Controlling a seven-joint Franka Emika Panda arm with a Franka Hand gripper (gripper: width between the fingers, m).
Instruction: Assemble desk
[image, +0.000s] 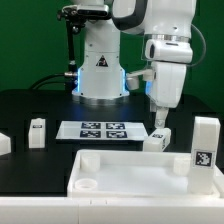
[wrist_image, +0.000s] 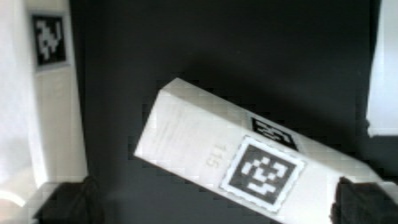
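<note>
Desk leg (wrist_image: 222, 150) lying flat, black-and-white tags (wrist_image: 263, 172) facing up; jaws spread wide, above it, not pinching.

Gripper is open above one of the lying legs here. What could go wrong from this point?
1. The short square white plastic leg lies diagonally across the open two-finger gripper. Closing at this angle could twist it or catch only its corners.
2. That leg sits close to the large flat white desk top and the marker board. A skewed descent might push it against either one.
</note>
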